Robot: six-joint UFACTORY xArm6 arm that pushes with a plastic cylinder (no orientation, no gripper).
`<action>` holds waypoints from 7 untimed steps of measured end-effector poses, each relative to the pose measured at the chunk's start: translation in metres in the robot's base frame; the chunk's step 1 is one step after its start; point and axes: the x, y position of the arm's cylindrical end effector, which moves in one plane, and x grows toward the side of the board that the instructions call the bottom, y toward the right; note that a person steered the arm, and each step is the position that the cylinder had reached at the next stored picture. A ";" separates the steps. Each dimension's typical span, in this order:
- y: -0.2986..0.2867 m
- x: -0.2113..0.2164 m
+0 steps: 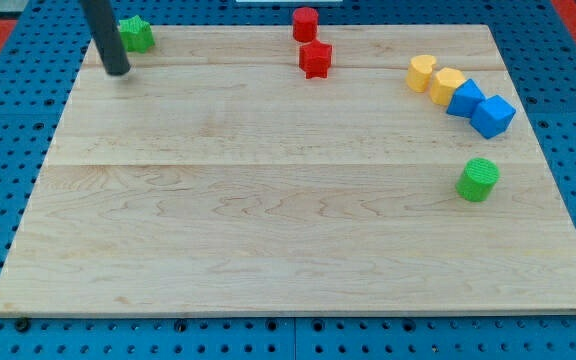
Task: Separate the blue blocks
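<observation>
Two blue blocks sit touching at the view's right: one blue block [465, 98] and a blue cube [493, 116] just to its lower right. The first blue block also touches a yellow block [446, 85]. My tip [116, 70] is at the view's upper left, far from the blue blocks, just left of and below a green block [136, 34].
A second yellow block [422, 72] adjoins the first. A red cylinder [305, 23] and a red star-shaped block [315, 59] sit at the top middle. A green cylinder [479, 179] stands below the blue cube. The wooden board [268, 230] lies on a blue pegboard.
</observation>
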 end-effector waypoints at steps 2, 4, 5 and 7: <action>0.079 0.129; 0.288 0.135; 0.397 0.135; 0.544 0.094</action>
